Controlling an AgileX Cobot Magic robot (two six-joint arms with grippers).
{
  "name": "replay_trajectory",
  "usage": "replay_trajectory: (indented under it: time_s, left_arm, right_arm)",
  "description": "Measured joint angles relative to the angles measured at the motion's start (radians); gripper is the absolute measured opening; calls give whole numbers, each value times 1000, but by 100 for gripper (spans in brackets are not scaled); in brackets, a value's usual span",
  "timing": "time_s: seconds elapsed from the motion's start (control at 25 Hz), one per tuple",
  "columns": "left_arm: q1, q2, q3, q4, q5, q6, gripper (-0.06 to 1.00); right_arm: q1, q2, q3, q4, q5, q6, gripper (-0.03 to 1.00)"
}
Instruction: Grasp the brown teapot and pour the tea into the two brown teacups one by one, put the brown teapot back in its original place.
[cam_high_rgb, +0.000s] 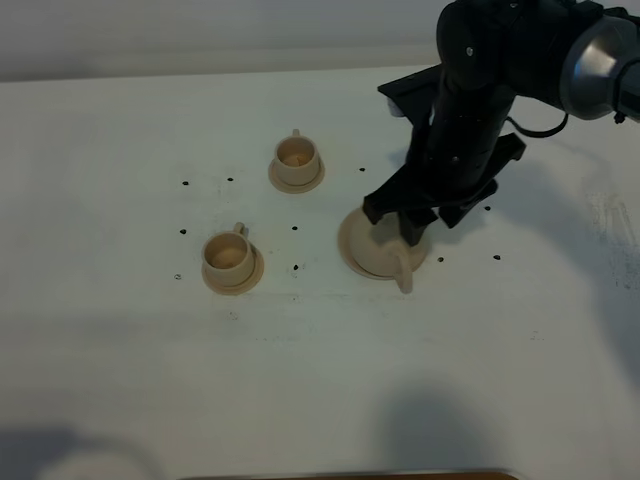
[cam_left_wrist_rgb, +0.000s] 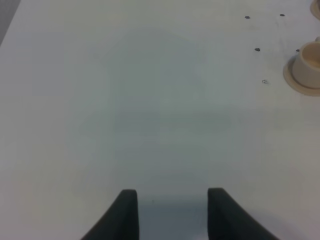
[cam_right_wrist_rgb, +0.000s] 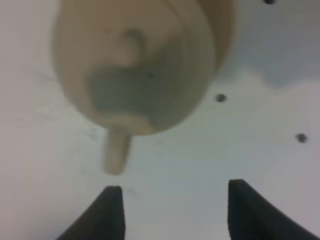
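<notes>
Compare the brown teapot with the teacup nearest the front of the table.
The brown teapot is bigger than the front teacup. The teapot wears a knobbed lid; the teacup is open-topped. The teapot's saucer is wider than the teacup's saucer. Both are light tan, handled, and sit on saucers.

Table (cam_high_rgb: 120, 380) fills the exterior high view. Teapot (cam_high_rgb: 385, 253) sits on the large saucer (cam_high_rgb: 347, 240), right of frame centre. Right gripper (cam_high_rgb: 412, 228) is directly over the teapot, with its arm running off to the upper right corner. Upper teacup (cam_high_rgb: 297, 154) stands on its small saucer (cam_high_rgb: 297, 182), above centre, up and left of the teapot. Lower teacup (cam_high_rgb: 228, 252) stands on its own small saucer (cam_high_rgb: 238, 282), left of the teapot and down-left of the upper teacup. The cups are apart from each other and from the teapot. Marker dots (cam_high_rgb: 295, 228) lie scattered around all three. In the right wrist view the teapot lies ahead of the fingertips, not between them.
</notes>
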Motion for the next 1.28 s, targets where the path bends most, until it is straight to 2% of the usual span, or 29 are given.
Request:
replay_trajectory:
  time_s: [0.4,0.72,1.28]
  left_arm:
    - [0,0,0,0,0,0,31]
    - [0,0,0,0,0,0,31]
    - [0,0,0,0,0,0,31]
  right_arm:
    - [15,28,0,23,-13,1,47]
    - [21,54,0,-18,-26,53,47]
    - [49,91,0,-29,-36,86,47]
